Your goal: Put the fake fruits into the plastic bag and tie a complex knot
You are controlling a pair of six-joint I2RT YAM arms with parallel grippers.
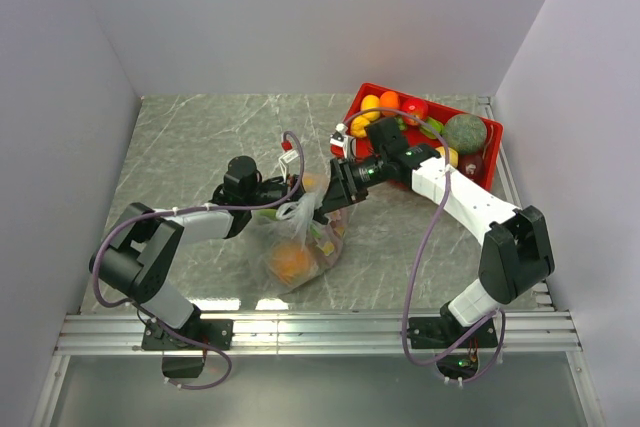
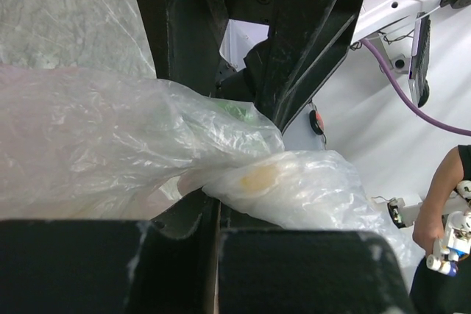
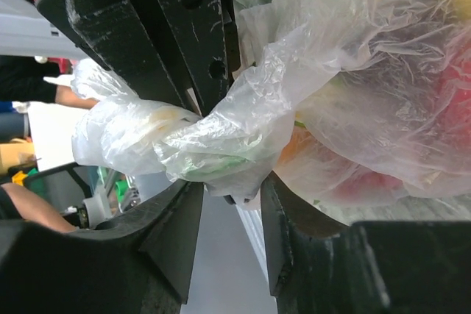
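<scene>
The plastic bag (image 1: 295, 247) lies on the table between the arms. It holds several fake fruits, among them an orange one (image 1: 290, 263). Its neck (image 1: 303, 209) is bunched and twisted into a whitish wad. My left gripper (image 1: 292, 190) is shut on the neck film; in the left wrist view its jaws (image 2: 215, 211) are pressed together with film (image 2: 294, 189) coming out at the tips. My right gripper (image 1: 322, 205) meets it from the right. In the right wrist view (image 3: 232, 196) its jaws stand apart, with the twisted neck (image 3: 221, 137) at their tips.
The red tray (image 1: 372, 90) at the back right holds more fruits: orange (image 1: 390, 102), red (image 1: 413, 107), yellow (image 1: 370, 104), a round green one (image 1: 465, 133). Grey walls stand on both sides. The metal rail (image 1: 320, 332) runs along the near edge.
</scene>
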